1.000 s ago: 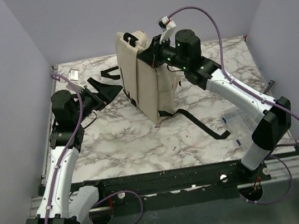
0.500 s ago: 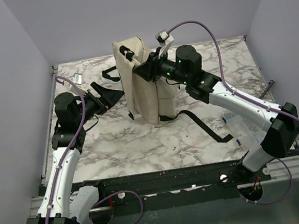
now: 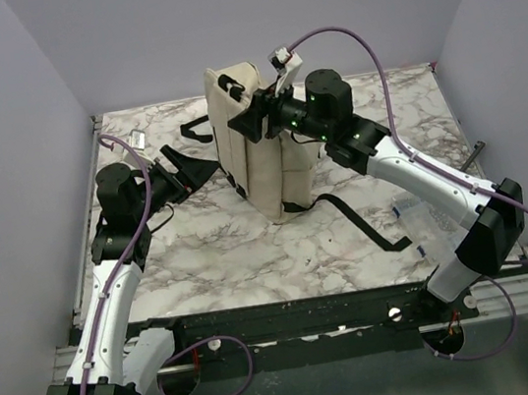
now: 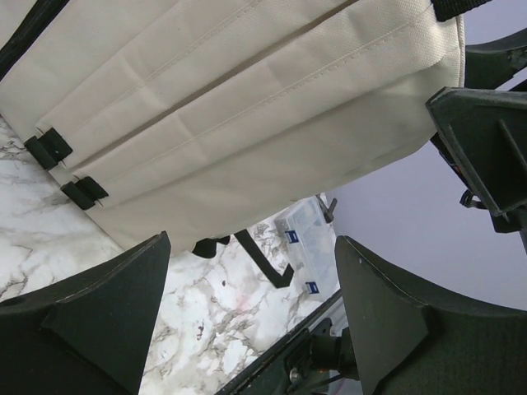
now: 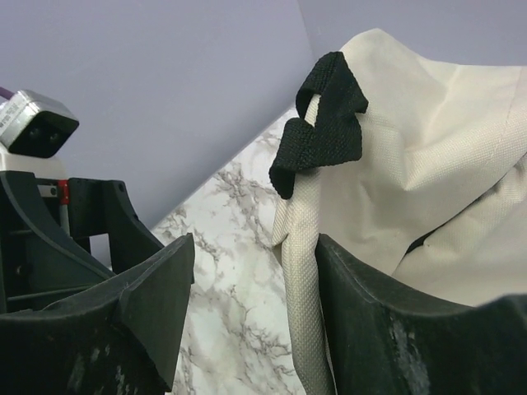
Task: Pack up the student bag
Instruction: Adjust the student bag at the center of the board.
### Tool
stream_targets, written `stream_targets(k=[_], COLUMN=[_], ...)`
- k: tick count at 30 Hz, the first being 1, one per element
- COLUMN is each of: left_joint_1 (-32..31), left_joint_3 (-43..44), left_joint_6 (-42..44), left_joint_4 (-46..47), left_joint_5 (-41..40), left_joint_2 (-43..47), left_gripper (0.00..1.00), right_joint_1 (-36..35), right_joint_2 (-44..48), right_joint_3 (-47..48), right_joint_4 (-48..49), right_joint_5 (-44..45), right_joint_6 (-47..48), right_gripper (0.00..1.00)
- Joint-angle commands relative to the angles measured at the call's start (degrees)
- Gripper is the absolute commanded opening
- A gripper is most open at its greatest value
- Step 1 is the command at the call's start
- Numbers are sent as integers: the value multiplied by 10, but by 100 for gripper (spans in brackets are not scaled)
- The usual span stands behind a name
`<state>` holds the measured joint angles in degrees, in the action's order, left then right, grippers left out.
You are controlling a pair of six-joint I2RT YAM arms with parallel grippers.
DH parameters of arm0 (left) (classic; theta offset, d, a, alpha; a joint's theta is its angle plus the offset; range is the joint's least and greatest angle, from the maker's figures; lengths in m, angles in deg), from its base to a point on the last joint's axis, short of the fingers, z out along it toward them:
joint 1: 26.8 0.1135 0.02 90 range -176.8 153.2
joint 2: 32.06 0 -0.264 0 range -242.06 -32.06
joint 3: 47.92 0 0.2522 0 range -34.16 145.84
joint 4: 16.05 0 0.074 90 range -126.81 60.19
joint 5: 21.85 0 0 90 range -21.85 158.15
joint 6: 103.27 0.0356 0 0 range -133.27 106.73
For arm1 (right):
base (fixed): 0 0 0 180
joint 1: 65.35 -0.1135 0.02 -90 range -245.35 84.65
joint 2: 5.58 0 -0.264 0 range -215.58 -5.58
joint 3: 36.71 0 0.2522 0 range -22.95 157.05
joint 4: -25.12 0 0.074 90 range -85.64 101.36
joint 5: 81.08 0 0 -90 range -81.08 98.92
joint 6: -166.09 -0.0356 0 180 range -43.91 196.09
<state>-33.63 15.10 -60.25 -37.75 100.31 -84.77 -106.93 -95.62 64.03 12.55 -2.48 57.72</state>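
The right hand (image 5: 254, 271), its fingers parted around the cream top strap (image 5: 300, 247), meets the student bag (image 3: 257, 164), which stands upright at the far middle of the worktop (image 3: 242, 250), long axis vertical, top upward, the left hand (image 4: 251, 263) wide open nearby.

L wrist view cuts student bag (image 4: 247, 123) off top/left; clear box (image 3: 427, 223) partly behind R arm (image 3: 420, 176).
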Motion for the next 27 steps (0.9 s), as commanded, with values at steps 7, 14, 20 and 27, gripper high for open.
stream_targets(k=[7, 14, 20, 27], left_joint_1=[1, 2, 2, 2], left_joint_3=[10, 12, 15, 2], left_joint_6=[29, 52, 45, 49], left_joint_4=[-28, -60, -53, -54], left_joint_5=[1, -18, -16, -17], left_joint_2=[20, 25, 27, 32], left_gripper=[83, 83, 83, 83], right_joint_1=[-86, -129, -123, -123], right_joint_2=[-31, -31, -72, -82], right_joint_3=[-9, -34, 164, 190], right_joint_4=[-53, -41, -120, -113], right_joint_5=[44, 152, 137, 110], right_joint_6=[31, 51, 75, 55], right_gripper=[26, 26, 10, 1])
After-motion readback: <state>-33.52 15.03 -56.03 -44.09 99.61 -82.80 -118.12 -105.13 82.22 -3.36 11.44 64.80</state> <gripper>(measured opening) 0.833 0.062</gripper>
